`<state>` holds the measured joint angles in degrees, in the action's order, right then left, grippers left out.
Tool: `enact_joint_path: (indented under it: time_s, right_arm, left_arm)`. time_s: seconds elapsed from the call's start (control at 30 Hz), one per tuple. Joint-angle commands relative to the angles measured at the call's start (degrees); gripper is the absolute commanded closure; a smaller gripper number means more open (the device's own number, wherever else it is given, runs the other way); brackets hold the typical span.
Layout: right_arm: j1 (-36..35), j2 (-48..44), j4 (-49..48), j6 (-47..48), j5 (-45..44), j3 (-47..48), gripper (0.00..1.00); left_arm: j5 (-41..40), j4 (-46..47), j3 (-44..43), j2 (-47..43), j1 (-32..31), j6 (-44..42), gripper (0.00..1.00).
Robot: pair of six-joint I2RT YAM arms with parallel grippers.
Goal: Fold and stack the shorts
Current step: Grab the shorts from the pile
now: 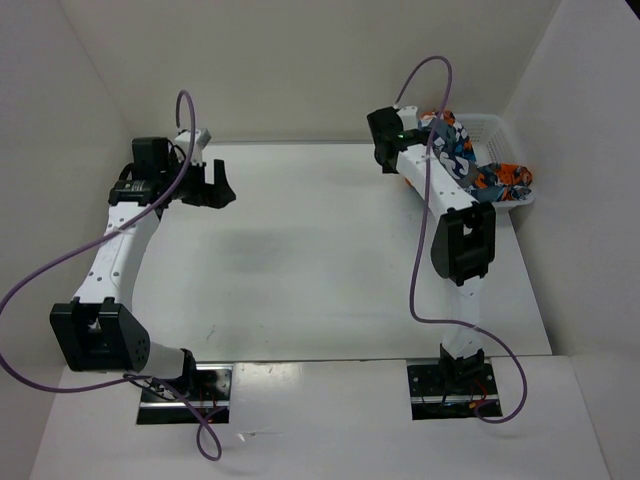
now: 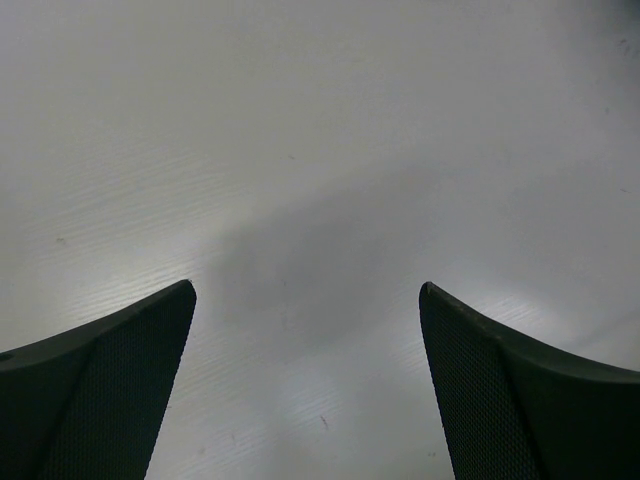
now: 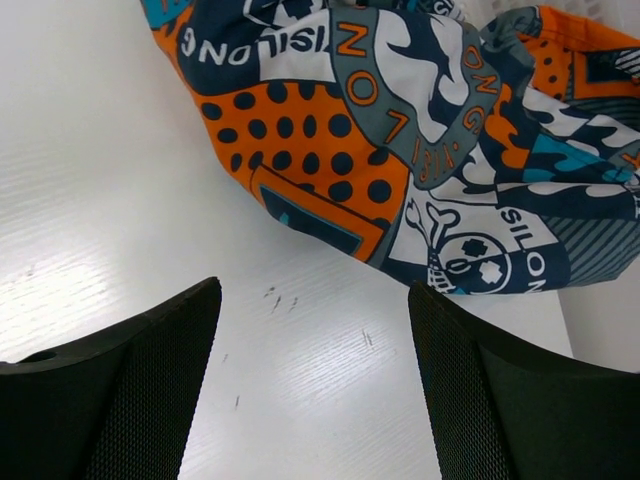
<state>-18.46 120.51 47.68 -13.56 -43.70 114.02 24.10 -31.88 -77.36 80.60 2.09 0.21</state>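
On table [image 1: 300, 260], found nothing folded — saw shorts [image 3: 380, 130] bunched at far right corner, spilling from basket [image 1: 495, 125], left gripper [image 2: 307, 290] and right gripper [image 3: 315, 290] spread, empty.

1. Left white-and-black jointed robot arm [image 1: 110, 260]: base at lower left of the top view, black joint low, long link slanting up to the upper left.
2. Left black two-finger gripper [image 1: 213, 186] [image 2: 305, 290]: at upper left, jaws spread wide, nothing between them.
3. Right white-and-black jointed robot arm [image 1: 440, 195]: base at lower right, stretched up toward upper right of centre.
4. Right black two-finger gripper [image 1: 386, 150] [image 3: 313, 285]: jaws apart, nothing gripped.
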Motion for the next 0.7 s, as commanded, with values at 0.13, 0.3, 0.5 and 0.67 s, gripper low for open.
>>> enact_joint_path:
  time_s: [0.13,0.3,0.5,0.67]
  right_arm:
    - [-0.3,3.2,-5.0,2.4,-9.5,-2.7,0.19]
    - [0.3,5.7,-5.7,3.1,-12.2,-3.3,0.19]
    - [0.8,8.2,-5.7,3.1,-13.3,-2.7,0.19]
    - [1.3,9.9,-5.7,2.6,-15.0,-1.7,0.28]
  left_arm:
    - [-6.3,-0.7,-1.9,-2.4,-0.2,-0.2,0.01]
    - [-2.1,0.9,-1.9,-2.4,-0.2,-0.2,0.01]
    - [1.3,2.0,-1.4,-1.3,-0.2,-0.2,0.01]
    - [-1.7,2.0,-1.9,-1.3,-0.2,-0.2,0.01]
